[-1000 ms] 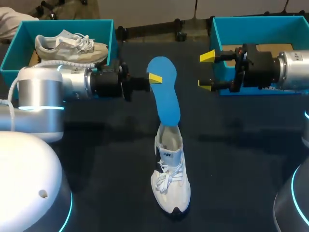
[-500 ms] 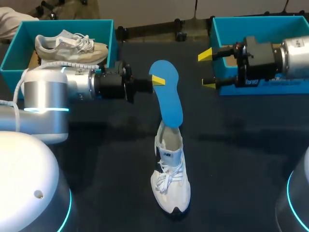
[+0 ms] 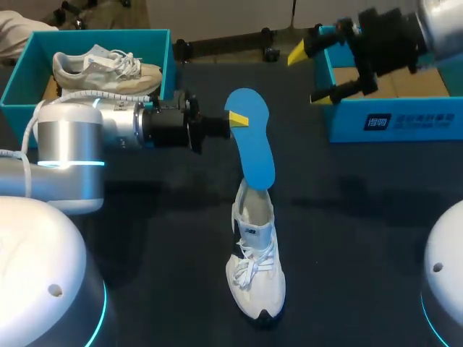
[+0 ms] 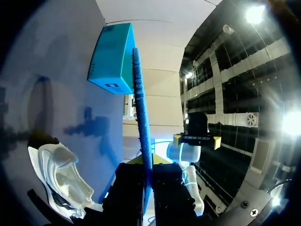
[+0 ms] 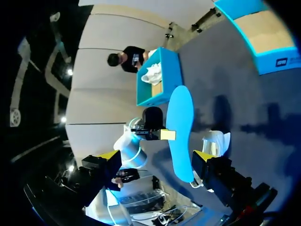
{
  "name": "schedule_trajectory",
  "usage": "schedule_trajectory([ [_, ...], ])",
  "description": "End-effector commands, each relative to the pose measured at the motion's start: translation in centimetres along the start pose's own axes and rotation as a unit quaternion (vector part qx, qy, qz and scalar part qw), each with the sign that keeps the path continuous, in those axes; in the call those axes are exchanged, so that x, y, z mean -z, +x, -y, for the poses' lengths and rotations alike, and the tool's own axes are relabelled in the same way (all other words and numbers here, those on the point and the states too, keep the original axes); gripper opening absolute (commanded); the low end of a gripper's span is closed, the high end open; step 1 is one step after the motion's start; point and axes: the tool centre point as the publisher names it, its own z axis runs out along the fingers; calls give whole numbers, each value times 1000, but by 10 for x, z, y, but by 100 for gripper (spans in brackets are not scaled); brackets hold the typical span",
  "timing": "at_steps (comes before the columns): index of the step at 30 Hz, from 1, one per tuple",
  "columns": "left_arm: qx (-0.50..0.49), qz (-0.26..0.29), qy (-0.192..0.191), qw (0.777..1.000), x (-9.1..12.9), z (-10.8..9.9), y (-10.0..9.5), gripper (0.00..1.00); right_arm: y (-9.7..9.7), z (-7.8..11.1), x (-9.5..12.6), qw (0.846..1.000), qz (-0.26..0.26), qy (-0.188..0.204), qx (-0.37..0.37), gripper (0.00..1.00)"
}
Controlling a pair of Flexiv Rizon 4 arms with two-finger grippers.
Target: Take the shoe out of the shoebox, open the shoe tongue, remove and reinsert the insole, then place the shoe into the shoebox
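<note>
On the dark table [image 3: 362, 217] the big change is my right arm [image 3: 405, 29]: a second ago it was a little lower, by the right box, and now it has pulled back and up, over the far left corner of the right box [image 3: 391, 123]. I think that means it has let my left arm do the job alone for now, and it is not helping to push the insole in. My left arm [image 3: 72, 137] has only slid a tiny bit toward the middle and is held level well above the table, pointing sideways at the middle. The left box [image 3: 14, 87] has another shoe [image 3: 108, 69] in it (not the one we are working on). The white shoe [image 3: 255, 267] is out of its box, standing on the table near the middle with its toe toward me and its tongue pulled open. The blue insole [image 3: 253, 144] is held in the air, clear of the shoe, with its round top end leaning away. So the insole is all the way out and has yet to go back in, and the shoe must go in a box after that. The left gripper [image 3: 235, 118] is pinching the insole near its top edge from both sides. The right gripper [image 3: 307, 76] is spread wide with nothing in it.
</note>
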Motion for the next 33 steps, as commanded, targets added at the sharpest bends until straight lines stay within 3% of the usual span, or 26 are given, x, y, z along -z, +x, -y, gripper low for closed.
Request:
schedule_trajectory([
  [1,0,0,-1,1000,0,0,0,0,15,-2,9,976,219,-1,6,100],
  [15,0,0,-1,1000,0,0,0,0,42,0,5,924,382,3,-4,100],
  [24,0,0,-1,1000,0,0,0,0,58,3,-16,897,441,9,19,100],
  [33,0,0,-1,1000,0,0,0,0,60,12,-34,883,468,11,22,100],
])
